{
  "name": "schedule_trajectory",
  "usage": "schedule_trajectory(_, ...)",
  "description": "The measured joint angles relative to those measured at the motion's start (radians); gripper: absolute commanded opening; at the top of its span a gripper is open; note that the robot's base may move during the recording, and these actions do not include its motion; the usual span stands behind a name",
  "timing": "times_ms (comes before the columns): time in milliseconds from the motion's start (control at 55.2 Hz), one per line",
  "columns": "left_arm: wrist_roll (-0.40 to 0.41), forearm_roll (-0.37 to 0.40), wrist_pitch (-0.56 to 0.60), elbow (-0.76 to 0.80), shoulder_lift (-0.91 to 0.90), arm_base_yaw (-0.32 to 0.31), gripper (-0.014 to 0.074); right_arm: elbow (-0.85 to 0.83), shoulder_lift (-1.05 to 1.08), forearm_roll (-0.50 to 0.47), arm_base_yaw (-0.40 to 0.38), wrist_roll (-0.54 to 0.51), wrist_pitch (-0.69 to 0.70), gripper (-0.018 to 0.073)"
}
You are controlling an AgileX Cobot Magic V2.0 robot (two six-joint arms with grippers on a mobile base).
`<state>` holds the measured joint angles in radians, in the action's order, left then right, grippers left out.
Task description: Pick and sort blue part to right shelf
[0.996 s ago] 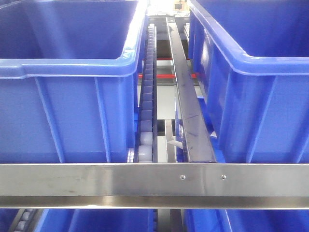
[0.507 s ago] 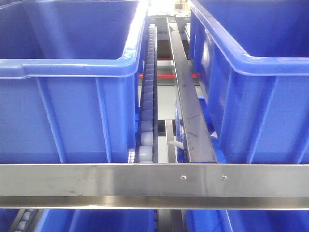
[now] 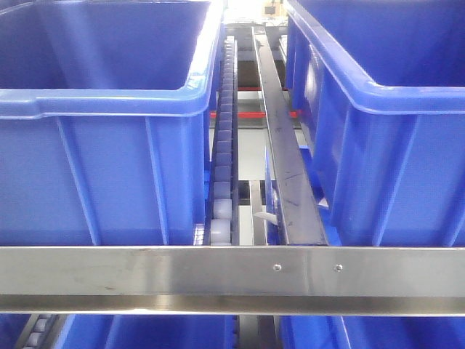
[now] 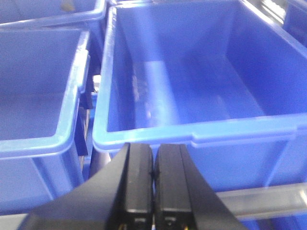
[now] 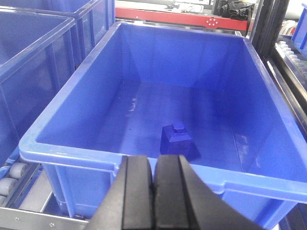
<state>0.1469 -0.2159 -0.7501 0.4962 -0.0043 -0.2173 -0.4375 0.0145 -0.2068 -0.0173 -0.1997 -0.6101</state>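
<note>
A dark blue block-shaped part (image 5: 175, 139) with a small knob on top lies on the floor of a blue bin (image 5: 72, 143) in the right wrist view. My right gripper (image 5: 153, 165) is shut and empty, just outside the bin's near rim, short of the part. My left gripper (image 4: 153, 153) is shut and empty, hovering at the near rim of another blue bin (image 4: 201, 136) whose floor shows nothing in it. Neither gripper shows in the front view.
The front view shows two blue bins, left (image 3: 102, 102) and right (image 3: 378, 94), on a rack with a roller track (image 3: 224, 131) and a steel rail (image 3: 280, 145) between them, behind a steel crossbar (image 3: 232, 280). Another bin (image 4: 43, 139) stands left of my left gripper.
The front view has drifted very slightly; nothing else visibly moved.
</note>
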Motion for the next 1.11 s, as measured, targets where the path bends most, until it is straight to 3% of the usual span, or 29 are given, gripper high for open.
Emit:
schedule_trajectory(127,-0.084,0.084,0.125,-0.077,0.000,0.094,0.0125,0.000,0.001,-0.002,0.000,0.000,0.000,0.0064)
schedule_trajectory(272,-0.105,0.159,0.328,-0.235,0.000,0.192,0.0125,0.000,0.001,-0.002,0.000,0.000,0.000,0.0064)
schedule_trajectory(507,-0.108,0.174,0.643,-0.501,0.000,0.243,0.0125,0.000,0.001,-0.002,0.000,0.000,0.000,0.0064)
schedule_trajectory(761,-0.110,0.174,0.711,-0.501,0.000,0.245,0.0125,0.000,0.001,-0.002,0.000,0.000,0.000,0.0064)
schedule_trajectory(1105,-0.112,0.174,0.721,-0.501,0.000,0.246,0.0125,0.000,0.001,-0.002,0.000,0.000,0.000,0.0064)
